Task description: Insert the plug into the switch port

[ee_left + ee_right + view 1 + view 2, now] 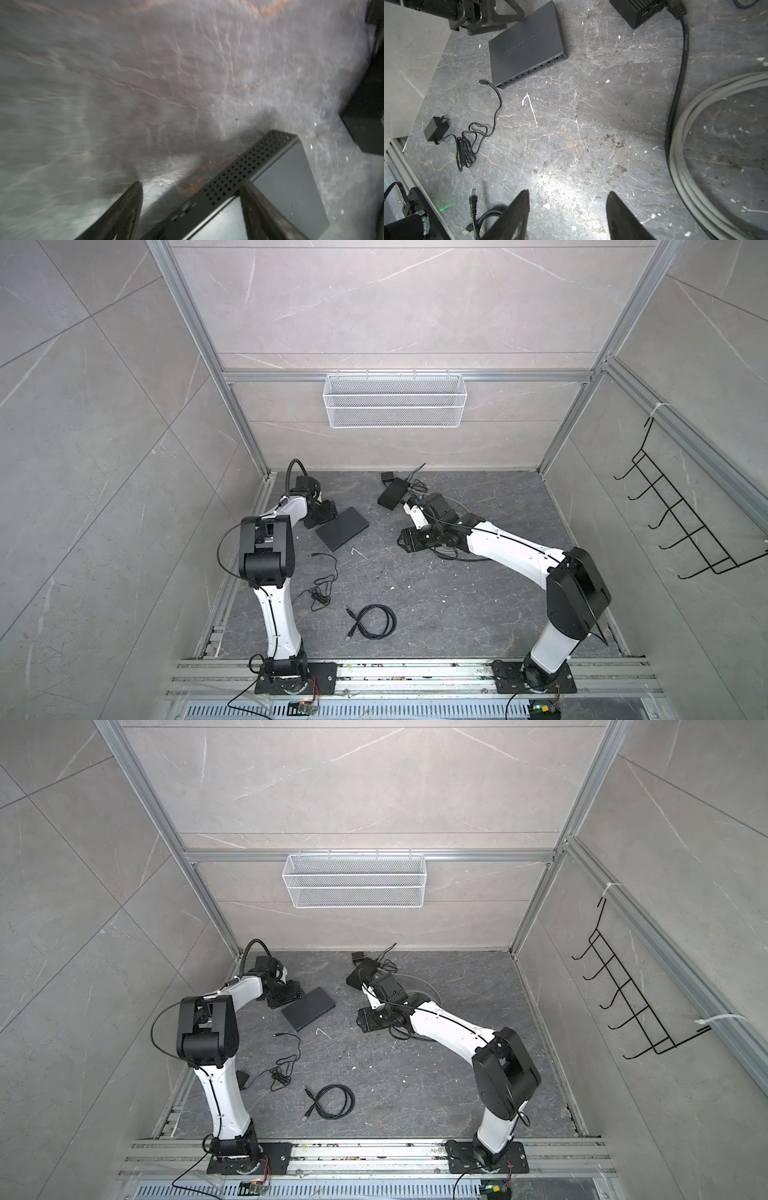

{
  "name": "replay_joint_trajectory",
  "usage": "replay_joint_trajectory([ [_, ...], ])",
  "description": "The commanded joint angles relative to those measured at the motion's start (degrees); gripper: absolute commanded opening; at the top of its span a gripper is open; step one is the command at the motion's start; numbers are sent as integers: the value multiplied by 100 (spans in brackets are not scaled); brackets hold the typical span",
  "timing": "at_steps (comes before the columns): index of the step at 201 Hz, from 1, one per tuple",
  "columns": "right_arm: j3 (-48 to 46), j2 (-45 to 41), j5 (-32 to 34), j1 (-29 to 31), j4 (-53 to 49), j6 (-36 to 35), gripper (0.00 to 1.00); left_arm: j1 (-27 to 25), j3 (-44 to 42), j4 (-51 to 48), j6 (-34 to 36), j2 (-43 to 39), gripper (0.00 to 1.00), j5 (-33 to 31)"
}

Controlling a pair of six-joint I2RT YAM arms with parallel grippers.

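The switch point(341, 529) point(308, 1009) is a flat black box lying on the dark floor, with its row of ports point(533, 70) along one long side. My left gripper point(192, 184) point(321, 517) is open and straddles the switch's point(291, 176) perforated side edge, with one finger above its top and the other beside it. A clear network plug point(473, 192) ends a coiled black cable point(376, 622) nearer the front. A thin barrel plug point(482, 81) lies by the switch's corner. My right gripper point(568, 195) point(402, 545) is open, empty and over bare floor.
A power adapter point(435, 128) with a tangled thin lead lies left of centre. A small black box point(392, 493) point(633, 12) with cables plugged in sits at the back, beside a grey cable coil point(691, 166). A white mesh basket point(395, 400) and a black hook rack point(685, 522) hang on the walls.
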Motion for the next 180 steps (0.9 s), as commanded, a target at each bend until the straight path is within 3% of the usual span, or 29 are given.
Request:
replay_joint_trajectory([
  [1,-136,-72,130,37,-80,173,61,33,-25,-163,225,-123,76,666],
  [36,-73,-80,299,37,-186,165,61,-24,-474,-108,-495,-349,74,1303],
  [82,-212,-152,237,37,-191,278,61,-227,-965,-206,-961,-850,73,1610],
  [180,-455,-125,305,33,31,525,63,-1652,-1108,-464,-1091,-1329,72,1419],
])
